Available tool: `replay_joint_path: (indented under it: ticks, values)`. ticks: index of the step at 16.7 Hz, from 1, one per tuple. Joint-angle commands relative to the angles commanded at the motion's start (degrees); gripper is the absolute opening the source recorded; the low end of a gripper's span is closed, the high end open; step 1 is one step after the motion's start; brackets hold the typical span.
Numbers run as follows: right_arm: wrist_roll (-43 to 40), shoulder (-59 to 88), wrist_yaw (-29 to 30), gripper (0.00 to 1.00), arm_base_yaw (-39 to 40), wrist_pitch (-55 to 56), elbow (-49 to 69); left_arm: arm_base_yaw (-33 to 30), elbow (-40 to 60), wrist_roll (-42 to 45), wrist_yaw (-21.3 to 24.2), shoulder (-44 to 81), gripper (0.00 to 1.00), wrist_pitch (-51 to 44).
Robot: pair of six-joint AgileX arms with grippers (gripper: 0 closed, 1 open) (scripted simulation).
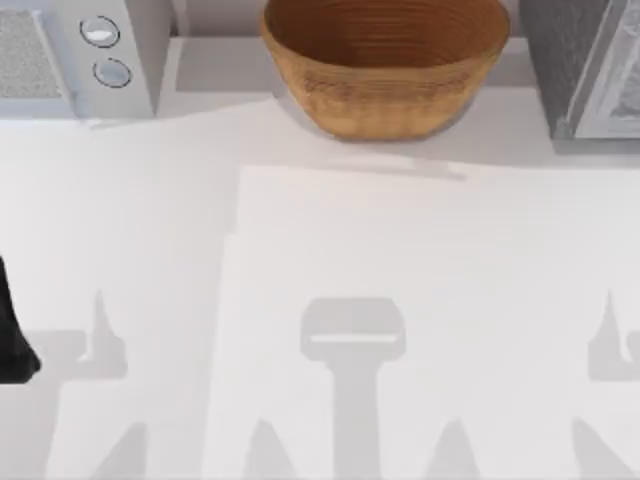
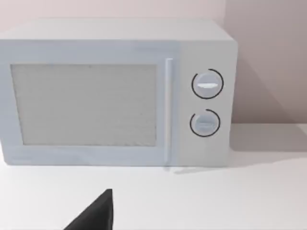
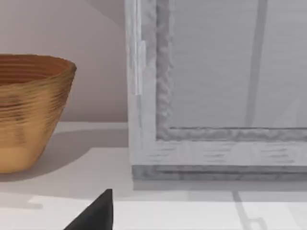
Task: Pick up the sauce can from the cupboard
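The white flat desk (image 1: 150, 230) spreads across the scene, marked with grey shadows of the arms. At its far right stands the pale grey cupboard (image 1: 585, 65) with a framed glass-like door, seen close in the right wrist view (image 3: 216, 86). At the far left sits the light grey box-shaped microwave oven (image 1: 80, 50) with two round dials (image 2: 206, 103). Between them, at the far middle, rests the brown woven round basket (image 1: 385, 60), apart from both. The sauce can cannot be made out anywhere, the cupboard's inside being unclear. A dark part of the left arm (image 1: 12, 330) lies at the desk's left edge; a black tip of the left tool (image 2: 96, 215) and of the right tool (image 3: 96, 215) is visible, their openings impossible to tell.
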Motion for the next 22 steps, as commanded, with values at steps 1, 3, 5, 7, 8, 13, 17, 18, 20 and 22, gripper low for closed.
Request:
replay_joint_path:
  ticks: [1,3,5,7,8,13,17,18,20,22]
  values:
    - [0.0,0.0,0.0,1.0,0.0,0.0,0.0,0.0,0.0,0.0,0.0,0.0,1.0,0.0]
    - [0.0,0.6,0.1,1.0,0.1,-0.2,0.7,0.0,0.0,0.0,0.0,0.0,1.0,0.0]
    - [0.0,3.6,0.4,1.0,0.7,-1.2,3.7,0.0,0.0,0.0,0.0,0.0,1.0,0.0]
    - [0.1,8.7,1.1,1.0,1.5,-2.8,9.2,0.0,0.0,0.0,0.0,0.0,1.0,0.0]
    - [0.1,11.8,1.5,1.0,2.0,-3.8,12.9,0.0,0.0,0.0,0.0,0.0,1.0,0.0]
    - [0.3,31.2,4.2,1.0,4.8,-9.9,38.3,0.0,0.0,0.0,0.0,0.0,1.0,0.0]
    - [0.6,47.8,6.8,1.0,7.1,-14.9,62.2,0.0,0.0,0.0,0.0,0.0,1.0,0.0]
    - [0.7,51.8,7.5,1.0,7.6,-16.1,67.9,0.0,0.0,0.0,0.0,0.0,1.0,0.0]
    - [0.8,59.4,8.7,1.0,8.6,-18.3,78.5,0.0,0.0,0.0,0.0,0.0,1.0,0.0]
    - [0.9,66.0,9.7,1.0,9.4,-20.4,87.3,0.0,0.0,0.0,0.0,0.0,1.0,0.0]
